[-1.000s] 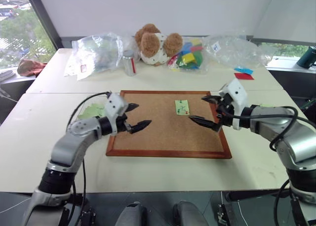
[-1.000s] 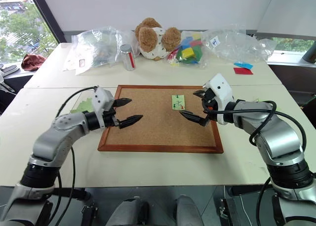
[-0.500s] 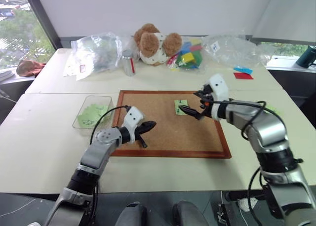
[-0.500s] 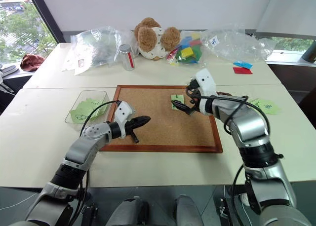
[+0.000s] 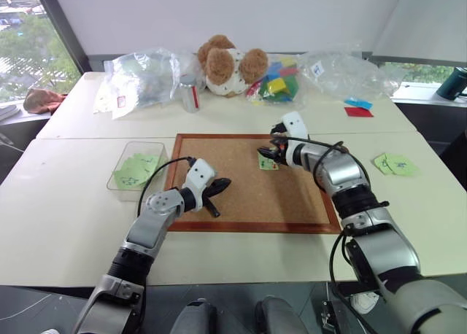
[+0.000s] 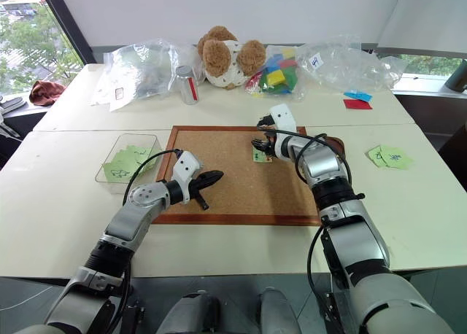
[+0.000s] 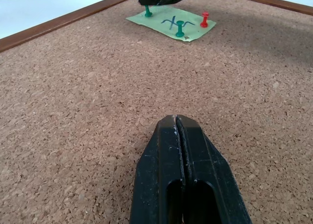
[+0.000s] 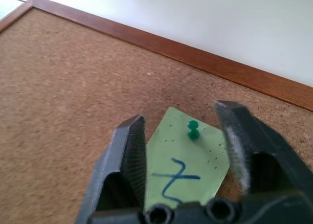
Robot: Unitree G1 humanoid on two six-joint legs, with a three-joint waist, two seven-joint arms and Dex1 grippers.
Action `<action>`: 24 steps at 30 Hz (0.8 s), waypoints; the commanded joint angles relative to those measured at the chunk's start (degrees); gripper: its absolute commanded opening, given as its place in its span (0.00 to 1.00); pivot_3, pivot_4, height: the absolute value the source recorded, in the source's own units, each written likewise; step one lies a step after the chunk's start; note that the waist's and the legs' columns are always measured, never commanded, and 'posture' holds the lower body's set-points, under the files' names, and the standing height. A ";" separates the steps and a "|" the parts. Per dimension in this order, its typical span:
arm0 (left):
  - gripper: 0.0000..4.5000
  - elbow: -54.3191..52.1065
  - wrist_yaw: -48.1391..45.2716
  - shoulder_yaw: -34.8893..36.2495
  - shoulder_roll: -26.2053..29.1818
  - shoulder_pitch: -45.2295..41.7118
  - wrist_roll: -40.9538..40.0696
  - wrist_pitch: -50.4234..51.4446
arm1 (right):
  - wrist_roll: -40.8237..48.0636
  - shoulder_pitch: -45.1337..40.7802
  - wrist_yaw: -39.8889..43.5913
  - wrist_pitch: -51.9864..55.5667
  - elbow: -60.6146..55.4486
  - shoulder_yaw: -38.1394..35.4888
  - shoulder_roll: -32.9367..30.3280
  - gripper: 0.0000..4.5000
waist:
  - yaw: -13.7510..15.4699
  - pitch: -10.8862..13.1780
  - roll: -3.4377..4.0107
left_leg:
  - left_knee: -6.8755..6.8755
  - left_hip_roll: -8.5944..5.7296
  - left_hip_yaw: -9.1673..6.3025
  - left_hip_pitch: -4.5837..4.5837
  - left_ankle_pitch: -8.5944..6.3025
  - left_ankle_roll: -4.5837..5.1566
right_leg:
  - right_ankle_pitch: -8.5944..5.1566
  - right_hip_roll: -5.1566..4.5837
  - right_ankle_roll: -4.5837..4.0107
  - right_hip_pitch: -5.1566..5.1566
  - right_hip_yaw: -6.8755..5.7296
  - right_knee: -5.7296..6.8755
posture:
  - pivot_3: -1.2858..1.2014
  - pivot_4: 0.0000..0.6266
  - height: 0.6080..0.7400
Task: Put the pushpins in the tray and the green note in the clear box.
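Observation:
The green note [image 5: 267, 161] lies pinned near the far edge of the cork board [image 5: 241, 203]. The left wrist view shows two green pushpins [image 7: 180, 28] and a red pushpin [image 7: 205, 19] standing in it. My right gripper [image 8: 182, 117] is open, its jaws straddling one green pushpin [image 8: 193, 130] with a gap on each side. My left gripper [image 5: 219, 187] is shut on nothing, its tips low over the board's near left part. The clear box [image 5: 135, 144] sits left of the board with green notes inside. The tray is hidden.
A stuffed bear [image 5: 226, 63], clear plastic bags [image 5: 142, 77], a metal can [image 5: 190, 93] and coloured blocks [image 5: 281, 82] line the far side of the table. Red and blue paper pieces [image 5: 359, 108] and loose green notes [image 5: 394, 164] lie to the right.
My left gripper has shut and sunk to the board. My right gripper has reached forward and left to the green note, and its jaws have narrowed around a green pushpin.

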 commanded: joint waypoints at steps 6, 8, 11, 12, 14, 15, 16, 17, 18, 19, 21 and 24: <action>0.00 -0.67 0.51 0.39 -0.30 1.03 0.77 -0.19 | -2.42 -4.27 0.40 -6.81 8.49 -2.19 1.82 0.59 | -0.06 0.00 0.00 | 0.00 0.00 0.00 0.00 0.00 -0.01 | 0.00 0.00 0.00 0.00 0.00 0.01 | 0.52 0.24 1.00; 0.00 -0.85 0.56 0.40 -0.35 1.16 0.79 -0.09 | -2.64 -4.34 0.72 -7.19 9.15 -2.42 1.93 0.59 | -0.11 0.00 0.01 | 0.00 0.00 0.00 0.01 0.00 -0.01 | 0.00 0.00 0.00 0.00 0.00 0.01 | 0.52 0.24 1.00; 0.00 -0.96 0.51 0.46 -0.35 1.22 0.83 0.06 | -2.96 -4.58 0.91 -7.64 10.05 -2.79 2.09 0.38 | -0.15 -0.01 0.01 | -0.01 0.00 0.00 0.01 0.01 -0.02 | 0.00 0.00 0.00 -0.01 0.00 0.02 | 0.52 0.24 1.00; 0.00 -0.97 0.49 0.48 -0.35 1.22 0.86 0.08 | -3.01 -4.64 0.96 -7.73 10.21 -2.87 2.12 0.27 | -0.15 -0.01 0.01 | -0.01 0.00 0.00 0.01 0.01 -0.02 | 0.00 0.00 0.00 -0.01 0.00 0.02 | 0.52 0.24 1.00; 0.00 -1.14 0.45 0.47 -0.34 1.34 0.88 0.17 | -3.07 -4.64 1.14 -7.71 10.29 -2.99 2.11 0.04 | -0.15 -0.01 0.02 | -0.01 0.00 0.00 0.01 0.01 -0.02 | 0.00 0.00 0.00 -0.01 0.01 0.03 | 0.52 0.24 1.00; 0.00 -1.01 0.42 0.49 -0.33 1.32 0.90 0.09 | -3.00 -4.76 1.22 -7.74 10.44 -3.19 2.13 0.02 | -0.16 -0.01 0.02 | -0.01 0.00 0.00 0.01 0.01 -0.02 | 0.00 0.00 0.00 -0.01 0.01 0.03 | 0.52 0.24 1.00; 0.00 -0.86 0.39 0.53 -0.34 1.28 0.91 0.07 | -2.93 -4.88 1.31 -7.72 10.53 -3.38 2.15 0.02 | -0.15 -0.01 0.02 | -0.01 0.00 0.00 0.01 0.01 -0.02 | 0.00 0.00 0.00 -0.01 0.01 0.03 | 0.52 0.24 1.00; 0.00 -0.84 0.39 0.55 -0.36 1.30 0.87 0.15 | -2.94 -4.95 1.38 -7.64 10.38 -3.50 2.10 0.02 | -0.15 -0.01 0.02 | -0.01 0.00 0.00 0.01 0.01 -0.03 | 0.00 0.00 0.00 -0.01 0.01 0.03 | 0.52 0.24 1.00; 0.00 -0.77 0.37 0.57 -0.38 1.37 0.83 0.37 | -3.00 -4.98 1.48 -7.48 9.95 -3.52 2.00 0.02 | -0.15 -0.01 0.02 | -0.01 0.00 0.00 0.01 0.01 -0.02 | 0.00 0.00 0.00 -0.01 0.01 0.03 | 0.52 0.24 1.00; 0.00 -0.83 0.35 0.59 -0.37 1.47 0.79 0.56 | -3.07 -4.96 1.55 -7.33 9.55 -3.51 1.92 0.02 | -0.15 -0.01 0.02 | -0.01 0.00 0.00 0.01 0.01 -0.03 | 0.00 0.00 0.00 -0.01 0.01 0.03 | 0.52 0.24 1.00; 0.00 -0.83 0.06 0.19 -0.23 1.85 0.93 1.16 | -2.62 -4.67 2.00 -5.93 6.82 -3.85 1.45 0.02 | -0.15 -0.01 0.02 | -0.01 0.00 -0.01 0.01 0.01 -0.03 | 0.00 0.00 0.00 -0.01 0.01 0.03 | 0.52 0.24 1.00; 0.00 -0.92 -0.09 -0.51 0.11 2.41 1.61 1.84 | -1.64 -3.84 2.45 -3.07 1.75 -4.76 0.73 0.02 | -0.13 -0.01 0.02 | -0.02 0.00 -0.01 0.00 0.01 -0.02 | 0.00 0.00 0.00 -0.04 0.01 0.03 | 0.52 0.24 1.00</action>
